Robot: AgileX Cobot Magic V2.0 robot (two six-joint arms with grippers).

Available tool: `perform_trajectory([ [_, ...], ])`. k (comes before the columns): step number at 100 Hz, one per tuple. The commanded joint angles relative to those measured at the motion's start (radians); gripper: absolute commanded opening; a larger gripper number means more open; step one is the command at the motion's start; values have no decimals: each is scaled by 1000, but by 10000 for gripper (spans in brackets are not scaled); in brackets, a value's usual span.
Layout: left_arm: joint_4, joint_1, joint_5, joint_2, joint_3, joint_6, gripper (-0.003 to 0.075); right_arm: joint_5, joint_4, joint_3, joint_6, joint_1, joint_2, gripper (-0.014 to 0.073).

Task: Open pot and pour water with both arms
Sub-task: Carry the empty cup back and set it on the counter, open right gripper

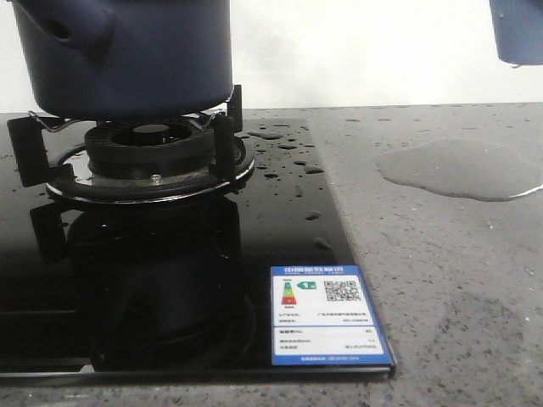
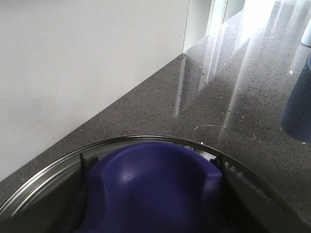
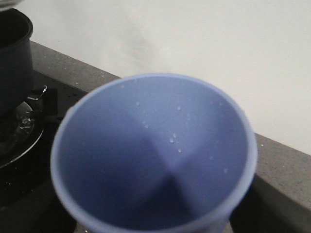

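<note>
The navy pot (image 1: 127,55) stands on the gas burner (image 1: 153,157) at the back left; its top is cut off in the front view. It also shows in the right wrist view (image 3: 12,58). My left gripper (image 2: 155,194) is shut on the blue knob (image 2: 150,184) of a glass lid (image 2: 43,177), with dark fingers (image 2: 80,194) on either side of it. My right gripper (image 3: 153,218) holds the light blue cup (image 3: 155,155), its fingers hidden behind it. The cup hangs in the air at the back right (image 1: 517,30). Only droplets (image 3: 174,138) show inside. Water lies in a puddle (image 1: 462,168) on the counter.
The black glass hob (image 1: 280,237) carries scattered water drops (image 1: 288,157) and an energy label (image 1: 327,314) at its front right corner. Grey speckled counter (image 1: 441,280) lies to the right. A white wall stands behind. The cup also shows in the left wrist view (image 2: 299,109).
</note>
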Motion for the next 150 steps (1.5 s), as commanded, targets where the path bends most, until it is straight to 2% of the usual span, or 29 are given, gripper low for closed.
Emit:
perform_trajectory([
  [1, -79, -7, -14, -37, -11, 2, 312, -78, -3, -26, 5, -9, -12, 255],
  [13, -77, -7, -32, -37, 30, 20, 312, -143, 13, -26, 5, -36, 20, 255],
  [32, -98, -7, -52, -37, 68, 52, 312, -243, 149, -26, 5, -110, 73, 255],
  [44, -141, -7, -55, -37, 68, 79, 312, -272, 156, -26, 5, -114, 76, 255],
  [87, -166, -7, -102, -37, 68, 108, 320, -276, 166, -26, 5, -114, 76, 255],
  [107, -168, -12, -91, -37, 68, 108, 438, -276, 183, -26, 5, -114, 76, 255],
  [131, -177, -28, -136, -37, 68, 108, 441, -278, 205, -26, 5, -114, 76, 255],
  [150, -250, -21, -84, -55, 68, 108, 435, -278, 205, -26, 5, -114, 76, 255],
])
